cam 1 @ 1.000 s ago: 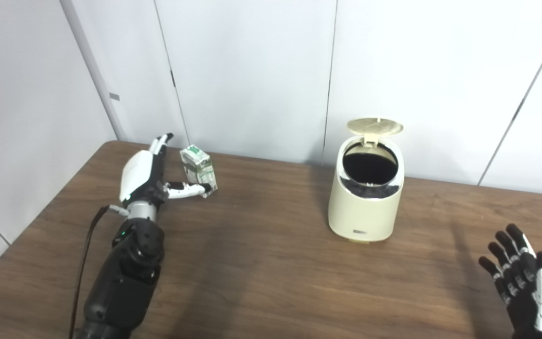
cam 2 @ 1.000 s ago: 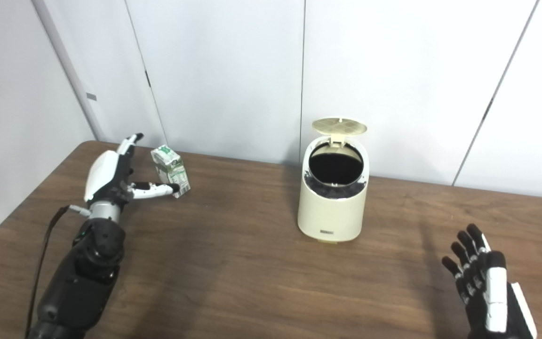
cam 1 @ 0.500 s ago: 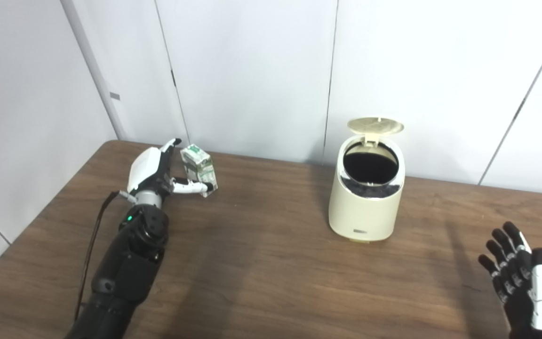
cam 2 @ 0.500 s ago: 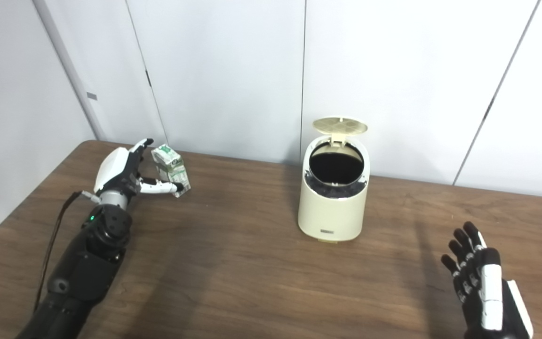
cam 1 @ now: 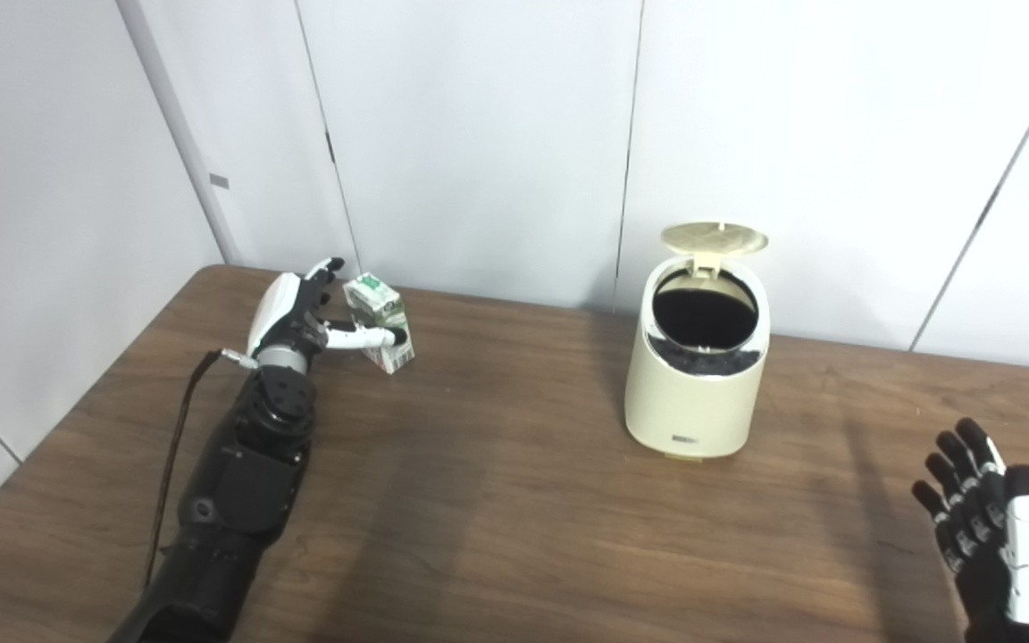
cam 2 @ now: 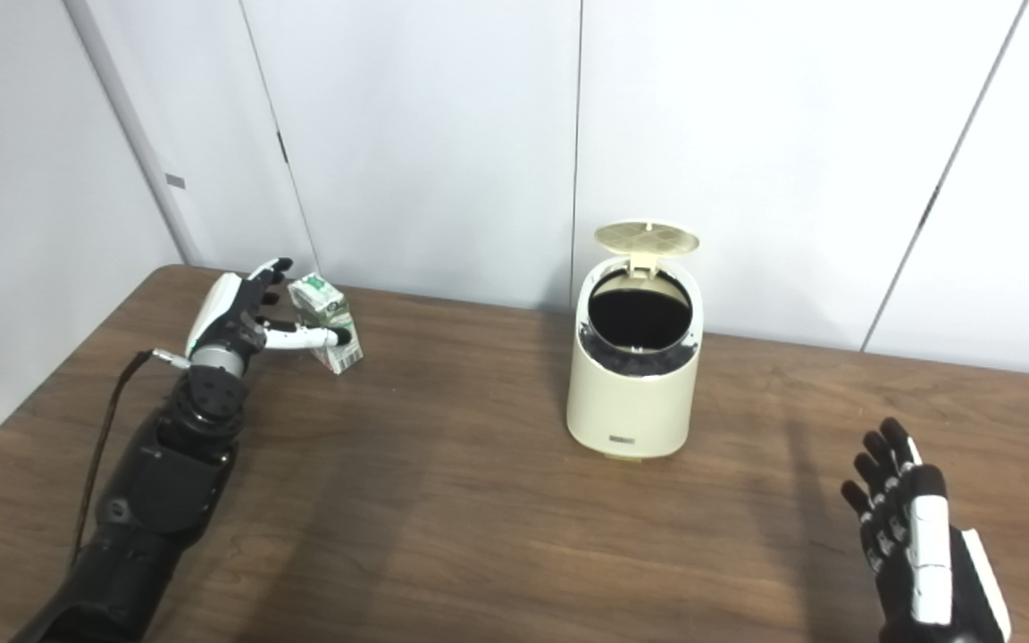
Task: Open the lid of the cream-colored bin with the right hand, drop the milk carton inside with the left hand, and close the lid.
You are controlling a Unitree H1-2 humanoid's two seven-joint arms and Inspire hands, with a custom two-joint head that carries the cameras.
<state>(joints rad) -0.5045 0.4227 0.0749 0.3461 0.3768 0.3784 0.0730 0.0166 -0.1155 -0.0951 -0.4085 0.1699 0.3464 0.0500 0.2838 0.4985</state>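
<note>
Carton (cam 1: 380, 321) — boxy, printed, bin (cam 1: 695, 382) — rounded, cream, smooth

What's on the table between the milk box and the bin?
Nothing. Between the milk carton and the cream-colored bin there is only bare brown table, and both eye views show it.

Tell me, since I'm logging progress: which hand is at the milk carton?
The left hand, fingers spread around the milk carton; the right hand waits open, far right.
</note>
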